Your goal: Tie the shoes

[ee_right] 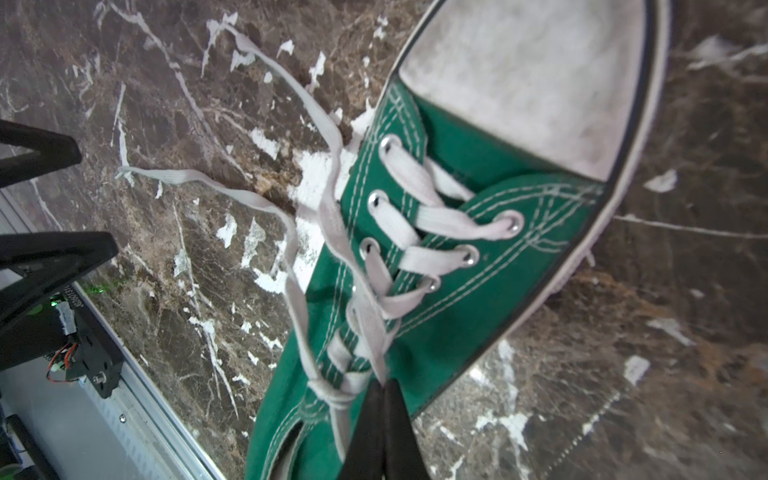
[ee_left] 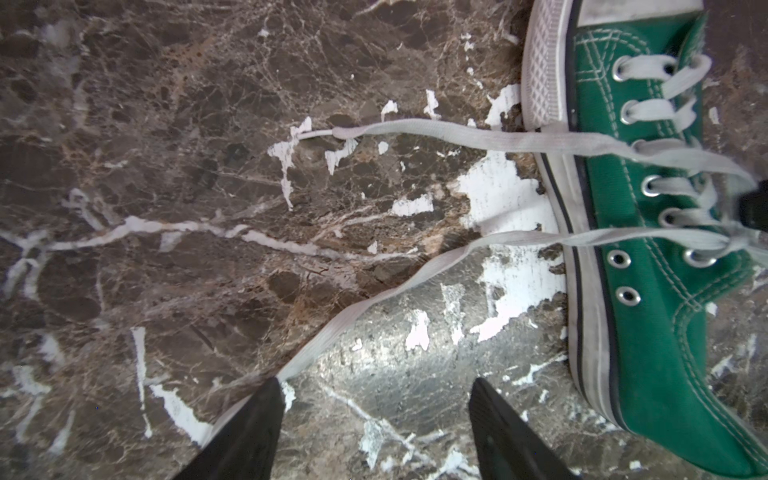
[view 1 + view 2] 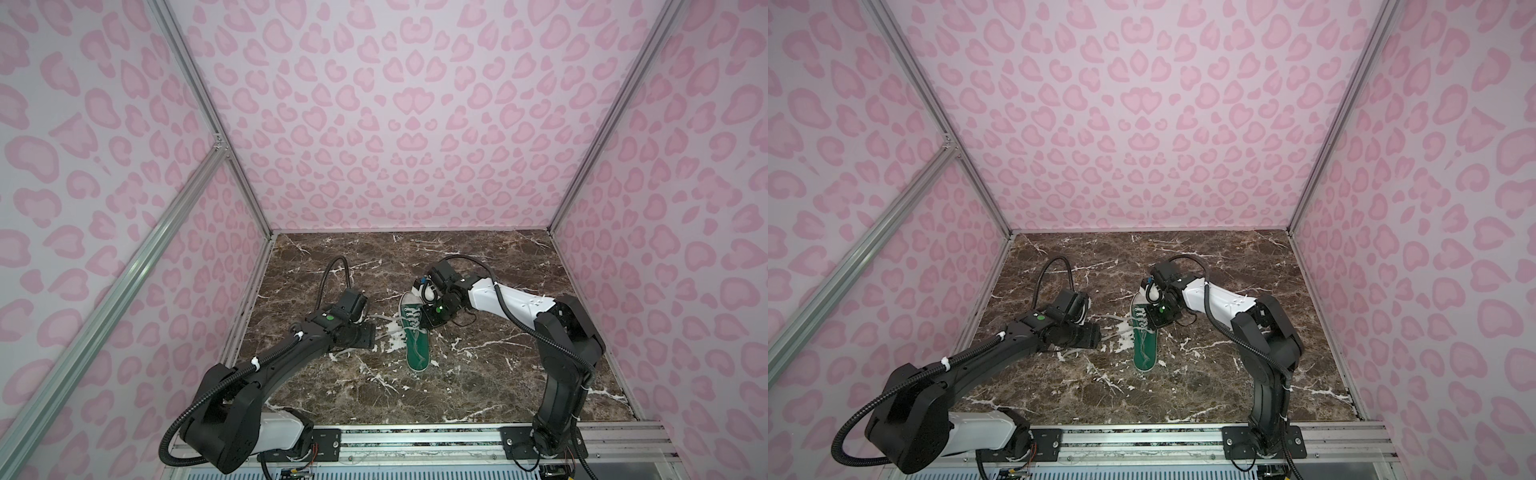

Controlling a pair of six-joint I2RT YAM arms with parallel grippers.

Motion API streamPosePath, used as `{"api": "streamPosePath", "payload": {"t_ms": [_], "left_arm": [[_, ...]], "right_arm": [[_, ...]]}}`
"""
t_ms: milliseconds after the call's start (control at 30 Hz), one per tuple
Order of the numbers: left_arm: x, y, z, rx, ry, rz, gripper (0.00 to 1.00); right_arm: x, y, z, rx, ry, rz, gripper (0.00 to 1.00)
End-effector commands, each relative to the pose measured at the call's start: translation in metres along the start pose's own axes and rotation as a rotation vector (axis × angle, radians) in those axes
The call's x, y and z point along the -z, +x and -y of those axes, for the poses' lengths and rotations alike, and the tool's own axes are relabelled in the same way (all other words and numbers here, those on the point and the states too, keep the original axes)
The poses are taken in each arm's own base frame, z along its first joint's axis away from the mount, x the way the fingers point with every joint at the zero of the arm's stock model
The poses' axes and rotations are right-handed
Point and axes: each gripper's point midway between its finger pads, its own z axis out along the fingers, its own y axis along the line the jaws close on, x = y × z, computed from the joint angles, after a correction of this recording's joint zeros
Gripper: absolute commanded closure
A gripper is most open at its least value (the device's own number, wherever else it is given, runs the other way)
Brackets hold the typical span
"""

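Note:
The green shoe (image 3: 415, 338) lies on the marble table in both top views, white toe cap toward the back wall; it also shows as the shoe (image 3: 1144, 343). In the right wrist view my right gripper (image 1: 384, 384) is shut on a white lace strand (image 1: 365, 299) just above the upper eyelets, beside a simple crossing of the laces (image 1: 328, 392). My left gripper (image 2: 376, 386) stands open low over the table, left of the shoe, nothing between its fingers. Two loose lace ends (image 2: 415, 133) trail left over the marble; the nearer lace (image 2: 374, 299) runs past one fingertip (image 2: 274, 390).
The brown marble tabletop (image 3: 478, 374) has worn white patches (image 2: 498, 195) beside the shoe. Pink patterned walls close in the left, back and right sides. An aluminium rail (image 3: 415, 440) carrying both arm bases runs along the front edge.

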Motion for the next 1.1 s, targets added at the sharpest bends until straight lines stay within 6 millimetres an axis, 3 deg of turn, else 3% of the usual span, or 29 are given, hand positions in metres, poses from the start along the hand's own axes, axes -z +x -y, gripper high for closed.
{"api": "streamPosePath", "payload": {"t_ms": [0,167,300,500,667,1067], "left_arm": [[0.001,-0.004,0.004,-0.033,0.013,0.028,0.28],[0.001,-0.011,0.014,-0.09,0.042,0.072,0.29],[-0.001,-0.012,0.027,-0.17,0.099,0.099,0.28],[0.005,-0.02,0.055,-0.34,0.203,0.203,0.27],[0.003,-0.029,0.062,-0.37,0.213,0.214,0.26],[-0.034,-0.038,0.073,-0.336,0.246,0.216,0.27]], "right_arm": [[-0.002,0.01,-0.004,0.011,-0.017,-0.037,1.0],[-0.004,0.016,0.0,0.004,0.012,-0.066,0.99],[-0.001,0.014,0.004,-0.002,0.038,-0.067,0.84],[0.016,0.007,0.007,-0.028,0.037,-0.022,0.72],[0.033,0.004,0.012,-0.055,0.034,0.024,0.7],[0.062,0.004,0.025,-0.089,0.024,0.07,0.69]]}}
